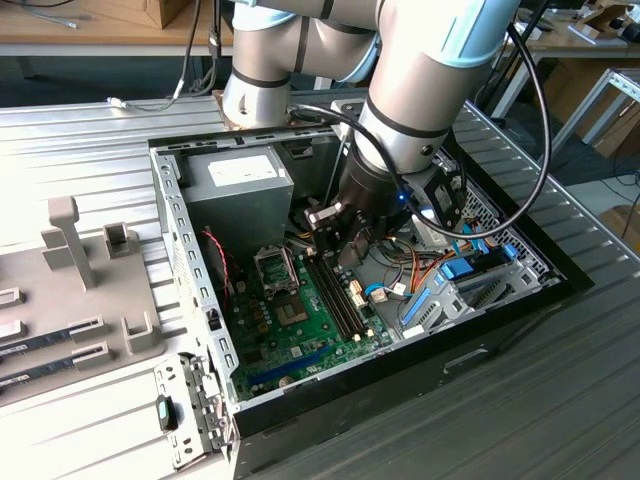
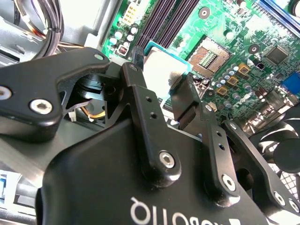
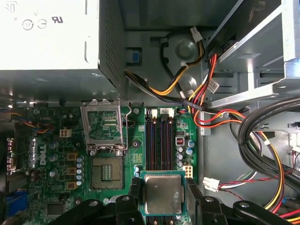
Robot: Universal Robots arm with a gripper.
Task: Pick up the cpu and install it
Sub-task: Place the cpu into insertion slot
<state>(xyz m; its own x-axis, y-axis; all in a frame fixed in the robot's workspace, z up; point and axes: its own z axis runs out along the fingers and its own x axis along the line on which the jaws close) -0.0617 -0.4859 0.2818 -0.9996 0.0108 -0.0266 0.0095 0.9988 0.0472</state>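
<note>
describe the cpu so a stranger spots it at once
Inside the open computer case, find the arm's gripper above the green motherboard. The cpu is the flat square clamped between its fingers: plain silver-grey top, unlike the socket frame and long memory slots.

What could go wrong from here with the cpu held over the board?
The black pincer grips the small square silver-grey cpu by two edges only, so it might slip or tilt. It hangs near the black memory slots, not above the open square socket; a misaligned descent could damage its contacts. The bundled coloured cables nearby might snag.
</note>
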